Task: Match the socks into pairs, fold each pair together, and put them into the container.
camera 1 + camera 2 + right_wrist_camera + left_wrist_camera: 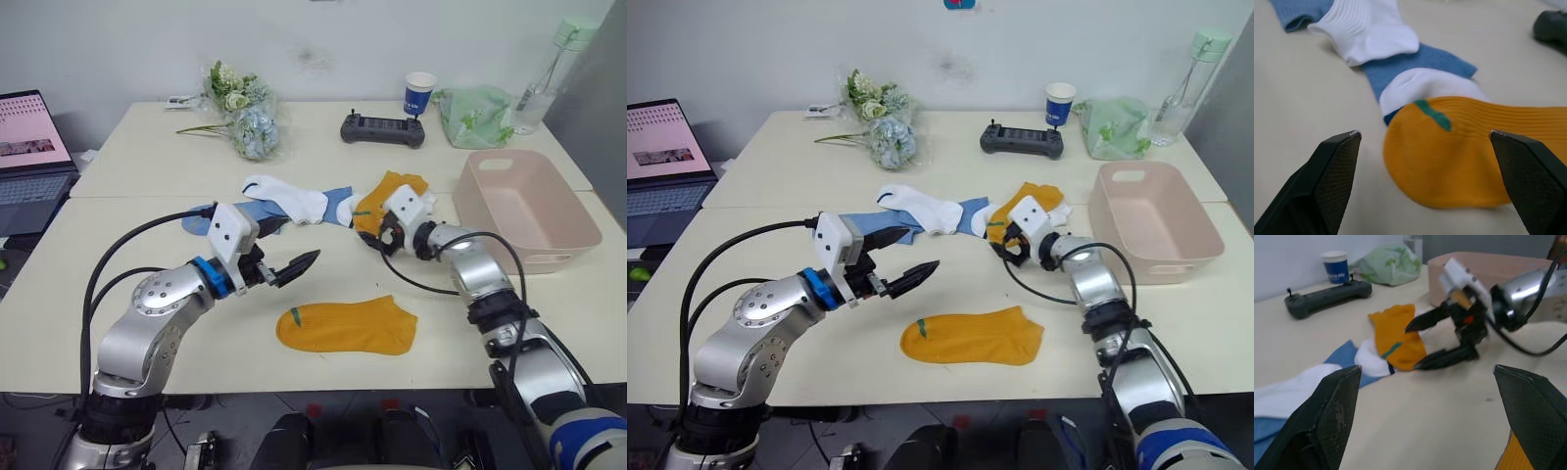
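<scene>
Flat yellow sock [347, 328] lies below the open, raised left gripper.

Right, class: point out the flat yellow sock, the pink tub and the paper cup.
Flat yellow sock [348, 328], left eye view, middle of its foot.
Pink tub [564, 226], left eye view, its right rim.
Paper cup [1059, 104], right eye view, its blue side.
</scene>
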Tool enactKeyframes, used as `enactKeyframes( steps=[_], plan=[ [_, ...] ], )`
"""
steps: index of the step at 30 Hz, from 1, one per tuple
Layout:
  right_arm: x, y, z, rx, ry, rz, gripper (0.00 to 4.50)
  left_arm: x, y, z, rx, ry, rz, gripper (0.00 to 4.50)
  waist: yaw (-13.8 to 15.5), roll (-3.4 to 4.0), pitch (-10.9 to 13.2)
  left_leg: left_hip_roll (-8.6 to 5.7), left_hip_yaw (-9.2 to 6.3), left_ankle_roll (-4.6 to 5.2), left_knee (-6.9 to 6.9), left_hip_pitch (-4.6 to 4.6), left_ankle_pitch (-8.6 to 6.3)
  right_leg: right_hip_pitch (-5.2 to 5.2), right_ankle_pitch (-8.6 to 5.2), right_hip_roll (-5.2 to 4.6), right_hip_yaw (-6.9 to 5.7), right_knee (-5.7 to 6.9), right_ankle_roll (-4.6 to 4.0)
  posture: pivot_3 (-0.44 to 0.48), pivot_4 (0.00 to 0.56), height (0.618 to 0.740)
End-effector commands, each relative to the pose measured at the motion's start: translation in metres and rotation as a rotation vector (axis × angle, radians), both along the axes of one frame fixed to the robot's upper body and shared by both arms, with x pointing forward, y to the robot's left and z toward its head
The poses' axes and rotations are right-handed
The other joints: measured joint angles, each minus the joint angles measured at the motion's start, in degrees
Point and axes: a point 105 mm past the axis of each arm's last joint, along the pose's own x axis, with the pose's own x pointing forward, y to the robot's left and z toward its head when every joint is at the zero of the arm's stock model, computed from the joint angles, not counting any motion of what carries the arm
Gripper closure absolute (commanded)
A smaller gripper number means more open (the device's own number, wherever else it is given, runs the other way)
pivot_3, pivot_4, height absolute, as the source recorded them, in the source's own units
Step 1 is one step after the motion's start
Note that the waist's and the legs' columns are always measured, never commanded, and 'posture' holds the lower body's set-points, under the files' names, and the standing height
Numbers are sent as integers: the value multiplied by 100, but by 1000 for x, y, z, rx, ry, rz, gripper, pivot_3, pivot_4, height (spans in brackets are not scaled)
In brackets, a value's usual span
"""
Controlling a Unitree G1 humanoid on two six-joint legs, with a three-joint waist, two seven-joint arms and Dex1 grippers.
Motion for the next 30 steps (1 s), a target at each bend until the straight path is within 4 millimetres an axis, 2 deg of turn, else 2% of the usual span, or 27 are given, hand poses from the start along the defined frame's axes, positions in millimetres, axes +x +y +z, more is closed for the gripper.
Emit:
enactKeyframes(
  steps=[1,11,12,15,17,20,22,27,30],
  plan=[
    [9,2,12,-16,-44,-5,634,-3,1,8,-6,-35,17,0,-17,0,0,0,1,0,0,0,0,-1,0,0,1,1,0,0,150,740],
    [14,-7,11,-17,-53,-28,4293,-4,7,2,9,-27,43,0,-57,0,0,1,3,-1,0,-2,1,-6,0,2,5,3,0,0,150,740],
    [13,-6,15,-3,-61,-14,4479,-5,7,1,11,-24,42,0,-59,0,0,1,3,-1,0,-2,1,-6,0,2,5,3,-1,0,150,740],
    [7,-3,20,3,-51,43,4479,-6,9,-2,27,-20,44,0,-62,1,0,1,3,-1,0,-3,1,-7,0,2,4,3,-1,0,150,740],
    [-4,1,20,-47,-50,134,4479,-7,10,-3,31,-14,40,0,-56,1,0,1,1,-1,0,-7,1,-10,0,2,3,3,-1,0,150,740],
    [-32,7,22,-59,4,295,4479,-8,13,-5,43,3,32,0,-60,1,0,0,0,-1,1,-11,1,-10,0,2,2,1,0,0,150,740],
    [-57,7,27,-48,58,415,4479,-10,18,-9,63,20,28,0,-50,1,1,0,-1,-1,0,-13,0,-12,0,2,2,1,0,0,150,740],
    [-112,-7,24,-99,215,610,4479,-15,24,-22,105,73,4,0,3,3,2,-2,-7,0,4,-24,0,-18,0,-1,-1,0,-1,0,150,740],
    [-134,-15,19,-134,295,671,4479,-17,25,-29,128,94,-11,0,27,2,2,-2,-7,1,2,-24,-1,-16,0,-1,-2,-3,-1,0,150,740]
  ],
)
